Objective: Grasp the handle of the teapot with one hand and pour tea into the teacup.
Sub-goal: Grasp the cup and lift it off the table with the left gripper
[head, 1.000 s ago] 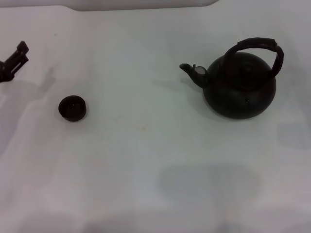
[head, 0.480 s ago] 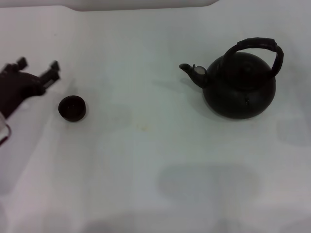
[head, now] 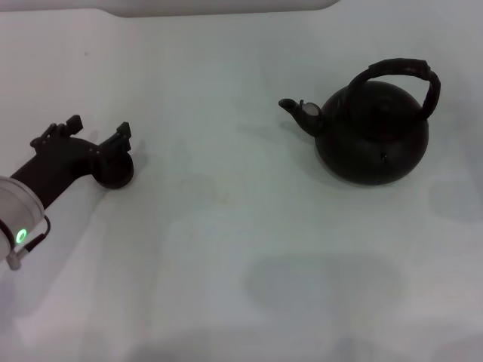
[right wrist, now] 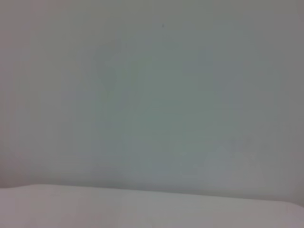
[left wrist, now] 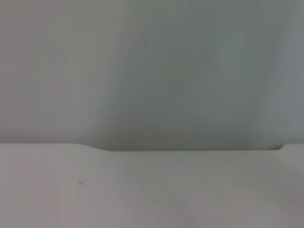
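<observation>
In the head view, the large matte black teapot [head: 373, 136] stands upright at the right of the white table [head: 226, 249], spout [head: 291, 106] pointing left. Its thick black arched handle [head: 400, 69] spans the top and is free. The tiny dark teacup [head: 121, 175] sits at the left, mostly hidden under my left gripper [head: 98, 130]. The left gripper is open, its two fingers spread above the cup's far side. No tea stream shows. My right gripper is out of view. Neither wrist view shows the pot or the cup.
The table's far edge [head: 219, 9] runs along the top of the head view. The left wrist view shows the table edge [left wrist: 190, 148] against a plain wall. The right wrist view shows the table edge against a plain pale wall.
My left arm has swung in from the left edge toward the right, and its open gripper now covers most of the teacup. Teapot and cup have not moved.
</observation>
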